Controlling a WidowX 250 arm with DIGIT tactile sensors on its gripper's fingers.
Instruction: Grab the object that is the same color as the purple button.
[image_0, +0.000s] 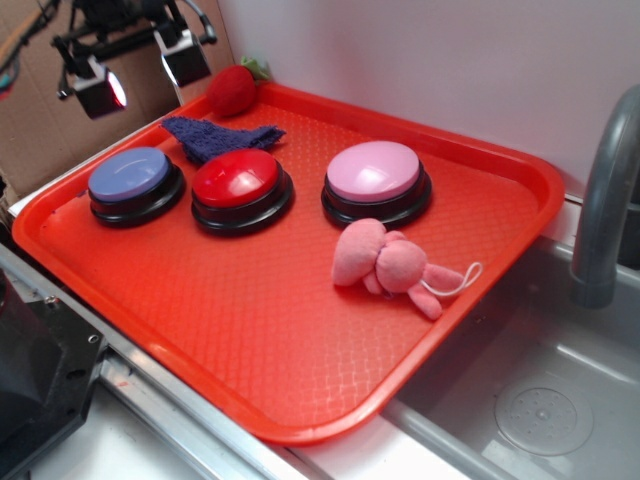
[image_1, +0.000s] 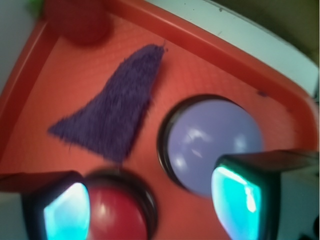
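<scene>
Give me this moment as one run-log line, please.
gripper: open, raised over tray's far-left corner | cloth: flat behind red button, ungrasped | phase: approach

Purple cloth and purple button, as I see them

The small dark purple knitted cloth (image_0: 218, 136) lies flat, a ragged wedge on the orange tray's far side. The round lavender-topped, black-based push-button (image_0: 130, 180) sits upright just beside it, apart.

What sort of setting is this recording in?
Probably a toy-kitchen robot test bench: a grey sink basin with a faucet beside an orange tray, and cardboard backing.
</scene>
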